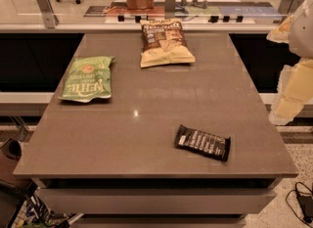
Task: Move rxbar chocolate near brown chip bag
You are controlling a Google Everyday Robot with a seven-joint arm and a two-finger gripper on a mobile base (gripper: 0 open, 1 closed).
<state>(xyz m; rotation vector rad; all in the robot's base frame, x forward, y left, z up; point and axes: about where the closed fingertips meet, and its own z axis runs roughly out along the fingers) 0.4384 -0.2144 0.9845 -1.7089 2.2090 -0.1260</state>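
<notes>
My gripper [292, 95] sits at the right edge of the camera view, just beyond the table's [146, 129] right side; I cannot tell whether it is open or closed. The rxbar chocolate [202, 142] lies flat near the front right corner, its white lettering unreadable. Wide bare tabletop separates it from the brown chip bag [165, 42] at the middle of the far edge. A green chip bag [88, 78], marked "Kettle" upside down, lies by the left edge.

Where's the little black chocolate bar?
In the camera view, the rxbar lies front right on the table, far from the brown bag at the back; the gripper hangs beyond the right edge.
</notes>
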